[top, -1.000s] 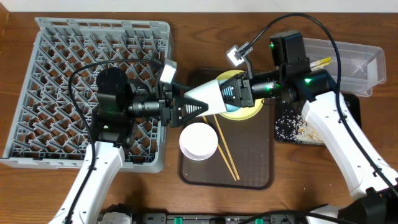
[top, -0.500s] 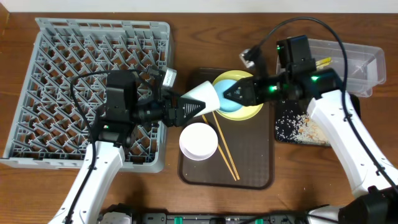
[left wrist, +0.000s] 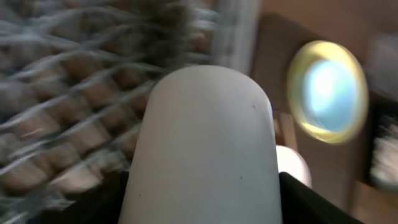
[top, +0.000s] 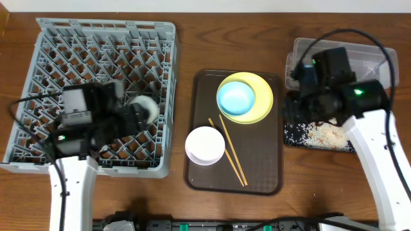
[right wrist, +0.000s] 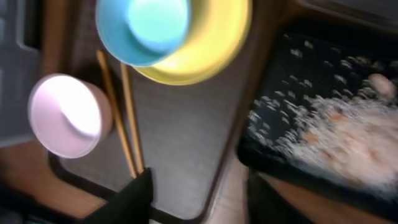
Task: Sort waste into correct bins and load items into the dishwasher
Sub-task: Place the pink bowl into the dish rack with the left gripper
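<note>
The left gripper (left wrist: 202, 199) clamps the white cup (left wrist: 205, 124) (likely light, rigid, slippery; best held mid-wall) over the dish rack (top: 96, 38). The right gripper (right wrist: 199, 199) stands open, empty.

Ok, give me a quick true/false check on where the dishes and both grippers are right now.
1. The left gripper holds the small white cup over the dish rack. True.
2. The light-blue bowl sits in the dish rack. False: it rests on the pale-yellow plate on the brown tray.
3. The chopsticks lie on the brown tray beside the white bowl. True.
4. The right gripper is carrying the white bowl. False: its jaws are open and empty, near the black tray.
5. The rice crumbs are in the black tray. True.
</note>
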{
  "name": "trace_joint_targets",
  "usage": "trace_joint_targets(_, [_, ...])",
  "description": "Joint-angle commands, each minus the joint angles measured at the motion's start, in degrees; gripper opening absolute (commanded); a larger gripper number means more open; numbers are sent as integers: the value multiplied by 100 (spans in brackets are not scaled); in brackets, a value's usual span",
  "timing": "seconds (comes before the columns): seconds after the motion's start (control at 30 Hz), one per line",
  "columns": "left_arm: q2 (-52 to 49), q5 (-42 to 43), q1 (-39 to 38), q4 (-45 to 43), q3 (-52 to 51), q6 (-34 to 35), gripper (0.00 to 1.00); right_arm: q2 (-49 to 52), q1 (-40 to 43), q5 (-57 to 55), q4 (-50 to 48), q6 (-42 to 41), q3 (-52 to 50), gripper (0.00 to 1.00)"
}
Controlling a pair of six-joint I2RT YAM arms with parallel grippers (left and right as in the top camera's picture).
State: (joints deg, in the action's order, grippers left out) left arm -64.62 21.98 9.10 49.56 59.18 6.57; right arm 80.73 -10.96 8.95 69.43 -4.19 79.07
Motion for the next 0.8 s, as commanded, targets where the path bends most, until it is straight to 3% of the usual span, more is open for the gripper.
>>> trace_joint_targets(0.0, [-9,-1252,459,302,129,-166,15,-26,59,-404,116,168,105,59])
trace_joint_targets(0.27, [-321,-1867,728,452,127,-164,15,-24,55,-402,120,168,103,65])
trace_joint_targets(0.57, [-1027,-1991,728,627,103,-164,17,-24,55,-400,175,168,103,66])
trace_joint_targets(0.7, [-1508,-1991,728,354,103,-164,43,-24,55,-400,234,168,103,66])
trace_joint_targets(0.73, [-1657,-1989,728,258,103,-164,53,-24,50,-400,254,168,103,66])
trace_joint_targets(0.77, [-1766,-1991,728,199,103,-164,57,-24,50,-400,267,168,103,66])
